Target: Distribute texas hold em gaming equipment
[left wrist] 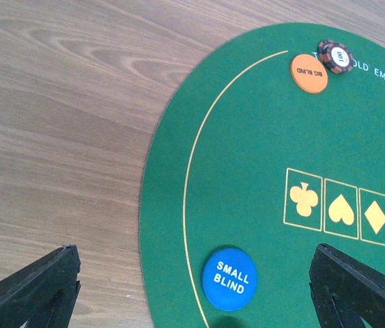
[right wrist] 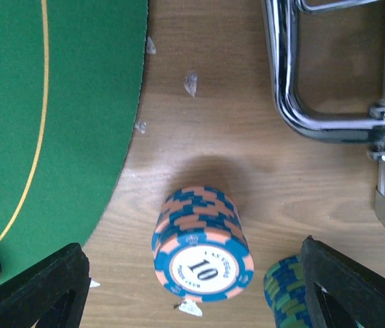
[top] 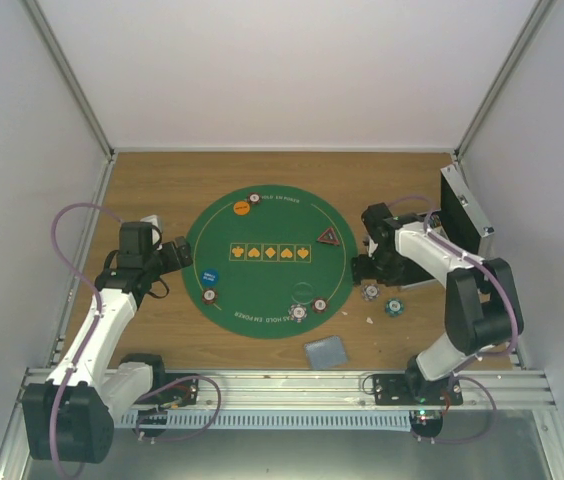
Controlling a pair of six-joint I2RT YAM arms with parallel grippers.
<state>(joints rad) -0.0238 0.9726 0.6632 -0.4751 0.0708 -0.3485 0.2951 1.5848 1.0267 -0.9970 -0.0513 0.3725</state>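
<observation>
The left hand (left wrist: 199,294) hovers released, fingers spread wide and holding nothing, above the blue disc (left wrist: 229,278) at the left edge of the mat (left wrist: 247,150). An orange disc (left wrist: 308,73) and a chip (left wrist: 335,56) sit side by side at the far rim. The right hand (right wrist: 192,287), also released, straddles without touching a chip stack (right wrist: 203,253) marked 10. The stack stands on the bare bench (top: 152,180) just off the mat, with a second stack (right wrist: 284,287) beside the right finger and the case (right wrist: 295,102) beyond. A triangular marker (top: 328,237) lies on the mat's right side. The cards (top: 325,351) rest on the bench by the mat's near edge.
</observation>
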